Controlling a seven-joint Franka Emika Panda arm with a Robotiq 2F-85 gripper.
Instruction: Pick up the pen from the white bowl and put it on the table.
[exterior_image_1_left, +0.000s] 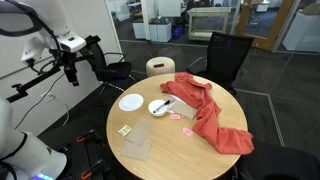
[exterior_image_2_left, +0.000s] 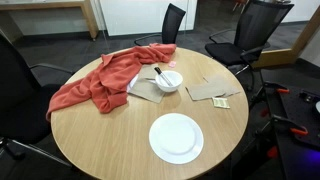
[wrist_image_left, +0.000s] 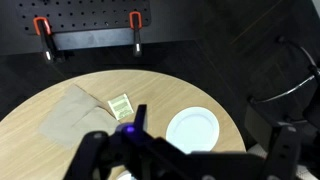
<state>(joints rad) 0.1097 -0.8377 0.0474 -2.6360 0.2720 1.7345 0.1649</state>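
Observation:
The white bowl (exterior_image_1_left: 160, 107) stands near the middle of the round light wood table (exterior_image_1_left: 170, 150), close to the edge of a red cloth. It also shows in an exterior view (exterior_image_2_left: 167, 81). The dark pen (exterior_image_2_left: 158, 73) lies slanted in the bowl with one end over the rim; it also shows in an exterior view (exterior_image_1_left: 161, 104). My gripper (exterior_image_1_left: 70, 66) hangs high, off the table's edge and far from the bowl. In the wrist view the gripper (wrist_image_left: 212, 125) is open and empty above the table edge. The pen is out of the wrist view, and only a small part of the bowl shows at its bottom edge.
A flat white plate (exterior_image_1_left: 131, 102) (exterior_image_2_left: 176, 138) (wrist_image_left: 192, 130) lies beside the bowl. A red cloth (exterior_image_1_left: 208, 112) (exterior_image_2_left: 100, 82) drapes over one side. Brown napkins (exterior_image_2_left: 210, 90) (wrist_image_left: 72, 115) and a small yellowish item (wrist_image_left: 121, 104) lie on the table. Office chairs (exterior_image_2_left: 257, 25) surround it.

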